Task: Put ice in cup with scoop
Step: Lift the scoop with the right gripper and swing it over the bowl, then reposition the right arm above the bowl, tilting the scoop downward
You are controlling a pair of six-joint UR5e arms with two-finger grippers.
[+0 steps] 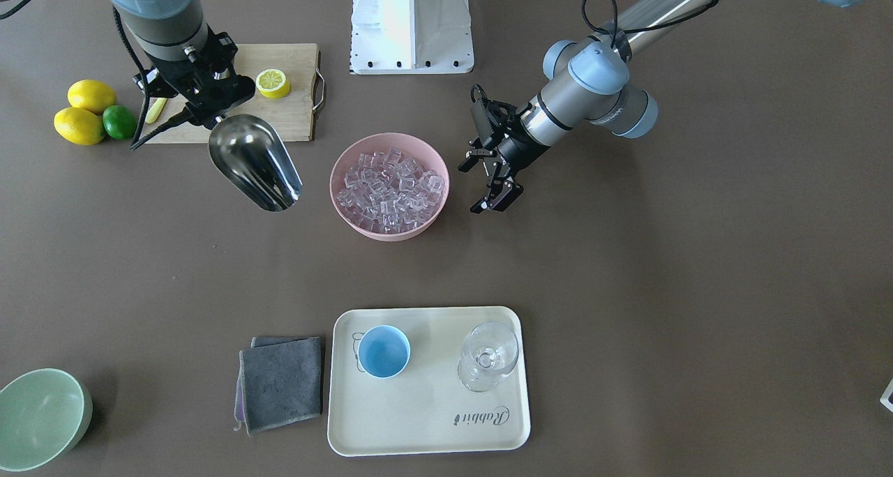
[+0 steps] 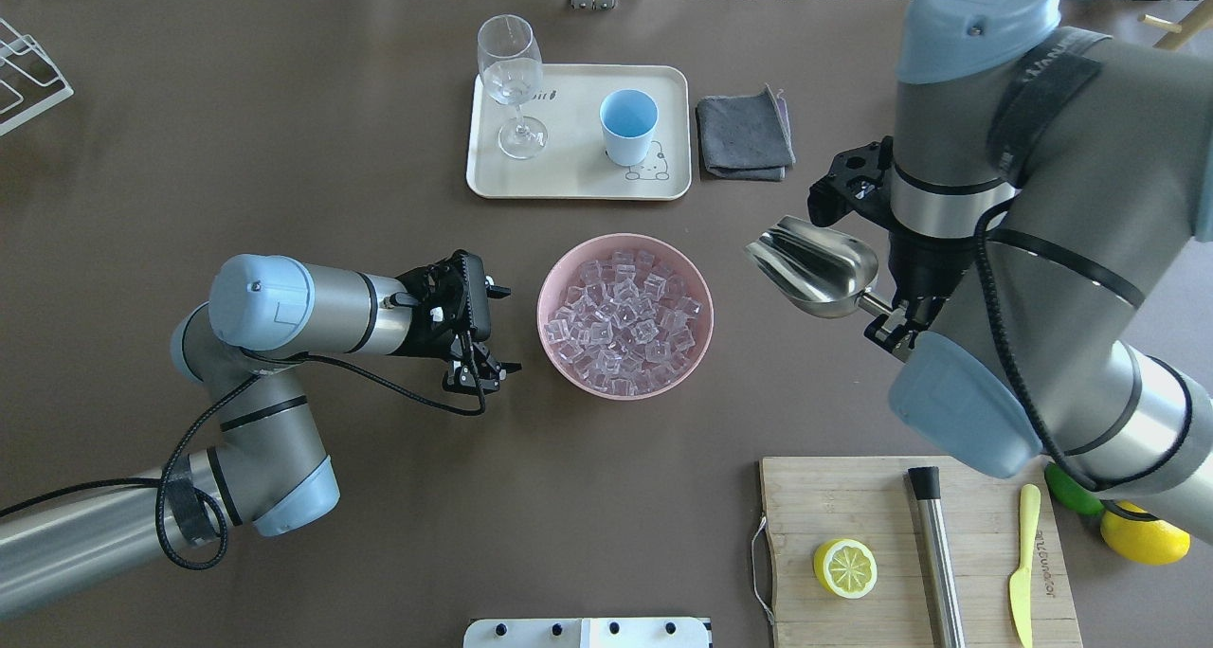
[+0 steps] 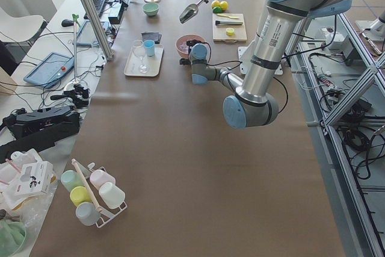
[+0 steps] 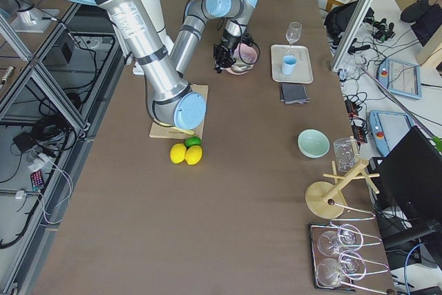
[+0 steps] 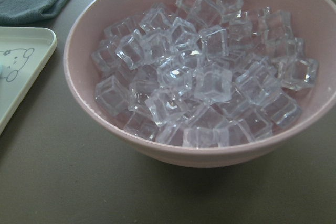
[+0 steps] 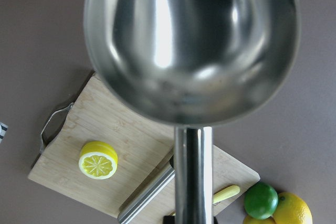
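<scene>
Scoop (image 2: 815,267) handle mostly hidden in right end effector (image 2: 896,315).

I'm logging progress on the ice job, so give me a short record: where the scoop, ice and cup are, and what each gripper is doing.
scoop: held by its handle in the right gripper, raised beside the pink bowl, trough empty
ice: heaped in the pink bowl, none seen elsewhere
cup: upright on the tray, empty
left gripper: open, holding nothing, at the bowl's opposite side
progress: no ice scooped yet
</scene>
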